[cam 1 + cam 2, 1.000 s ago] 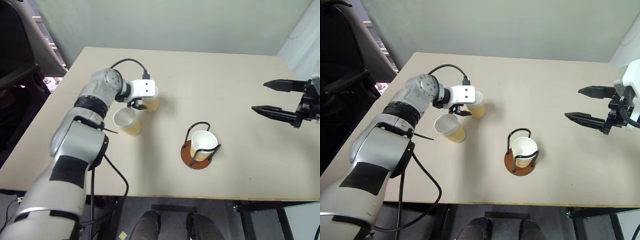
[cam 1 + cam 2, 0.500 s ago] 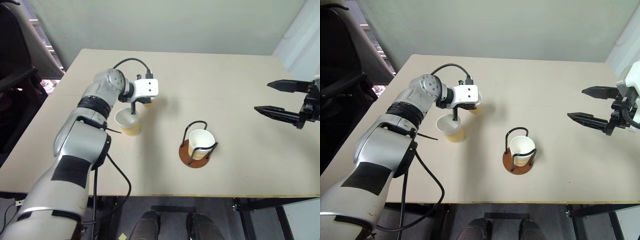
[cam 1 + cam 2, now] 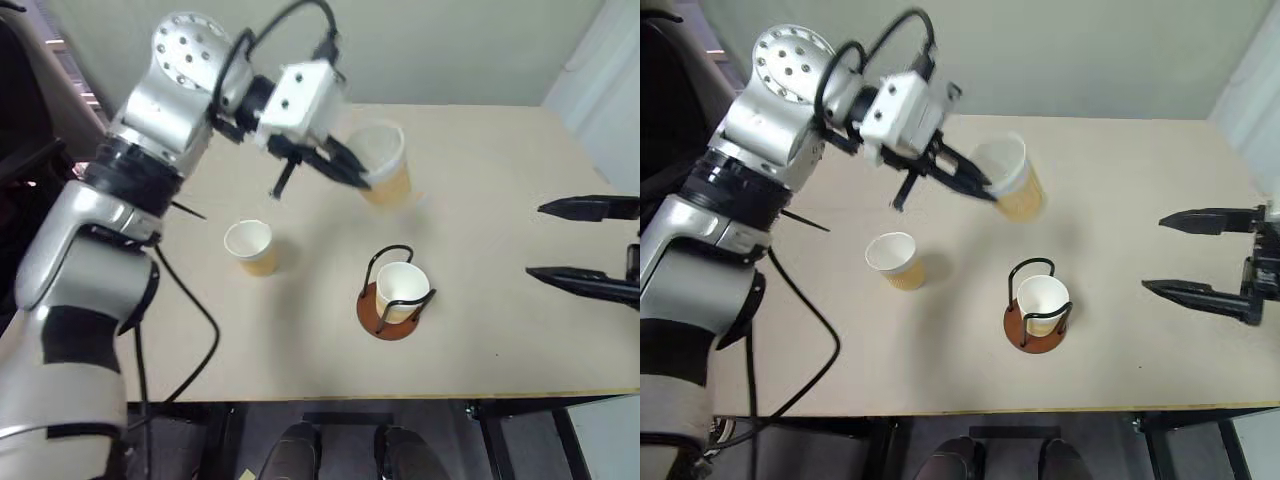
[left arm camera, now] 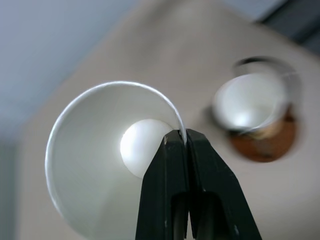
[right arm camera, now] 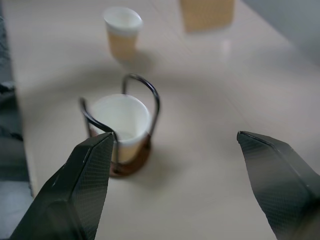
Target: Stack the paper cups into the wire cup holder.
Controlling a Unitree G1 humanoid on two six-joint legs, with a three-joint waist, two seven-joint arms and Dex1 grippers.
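Right, I have the left hand (image 3: 980, 186) clamped on the rim of one paper cup (image 3: 1008, 178), one finger inside the rim and one outside, as the left wrist view shows (image 4: 187, 165). That cup is up off the worktop (image 3: 480, 180), tilted, above and behind the wire cup holder (image 3: 395, 295). The holder stands near the worktop's front edge, with a second cup (image 3: 403, 288) seated upright inside the black wire loops on the reddish-brown base. A third cup (image 3: 251, 246) stands upright on the worktop to the holder's left, apart from it. My right hand (image 3: 1210, 255) is wide open, empty, hovering at the right edge of the worktop with its fingers pointing toward the holder, well apart from it.
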